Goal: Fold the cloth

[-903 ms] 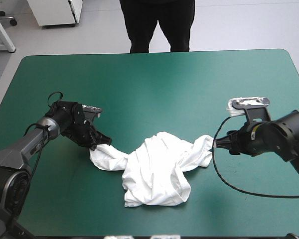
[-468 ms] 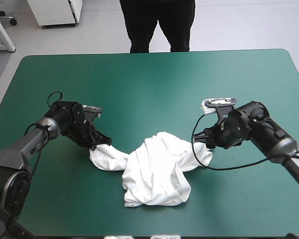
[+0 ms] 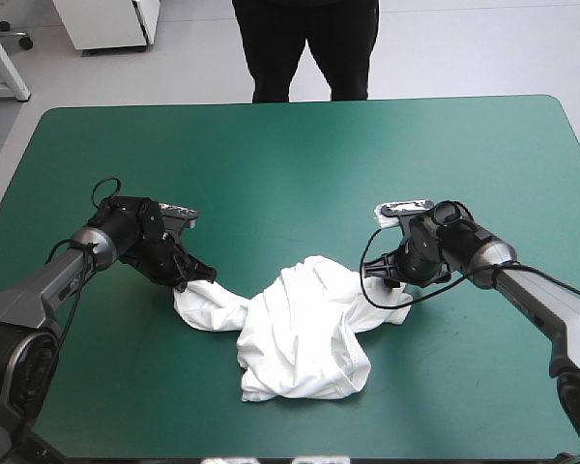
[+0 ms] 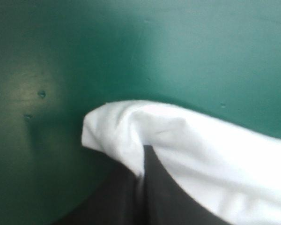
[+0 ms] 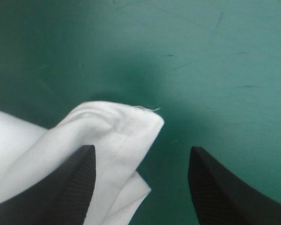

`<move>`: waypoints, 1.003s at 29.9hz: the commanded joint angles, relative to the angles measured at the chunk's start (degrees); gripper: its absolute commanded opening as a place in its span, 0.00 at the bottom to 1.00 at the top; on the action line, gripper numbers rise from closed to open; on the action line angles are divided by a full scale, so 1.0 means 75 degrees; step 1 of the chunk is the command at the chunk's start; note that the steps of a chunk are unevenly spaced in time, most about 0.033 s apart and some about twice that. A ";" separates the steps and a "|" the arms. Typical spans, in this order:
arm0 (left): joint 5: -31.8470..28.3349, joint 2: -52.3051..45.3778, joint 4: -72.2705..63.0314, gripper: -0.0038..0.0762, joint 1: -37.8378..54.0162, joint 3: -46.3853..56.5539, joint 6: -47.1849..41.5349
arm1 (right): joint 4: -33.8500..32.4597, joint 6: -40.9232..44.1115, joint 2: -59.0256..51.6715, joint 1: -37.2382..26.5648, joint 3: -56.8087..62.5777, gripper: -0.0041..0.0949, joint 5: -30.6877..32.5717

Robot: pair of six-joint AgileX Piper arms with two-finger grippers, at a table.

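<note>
Right gripper (image 3: 373, 274) advanced, spread astride stitched hem (image 5: 131, 124) | left gripper (image 3: 187, 283) clamps crumpled T-shirt (image 3: 304, 333)

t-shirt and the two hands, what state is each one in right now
T-shirt: crumpled heap lying on the teal-green cover, not folded, one end drawn out toward the left hand.
Left hand: shut on the T-shirt, pinching that drawn-out end low at the cover.
Right hand: open, fingers apart, with a hemmed corner of the T-shirt lying between them, not gripped.
</note>
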 commanded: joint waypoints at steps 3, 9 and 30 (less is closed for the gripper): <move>-0.0092 -0.0038 -0.0634 0.04 -0.0122 -0.0042 0.0076 | 0.0839 -0.0684 0.0344 -0.0525 -0.0181 0.64 -0.0313; -0.0127 -0.0038 -0.0634 0.04 -0.0122 -0.0042 0.0095 | 0.2203 -0.1711 0.0900 -0.0813 -0.0195 0.59 -0.0345; -0.0003 -0.0843 -0.0647 0.04 -0.0122 -0.0266 0.0095 | 0.1894 -0.2274 -0.0412 -0.0813 -0.0208 0.02 0.0256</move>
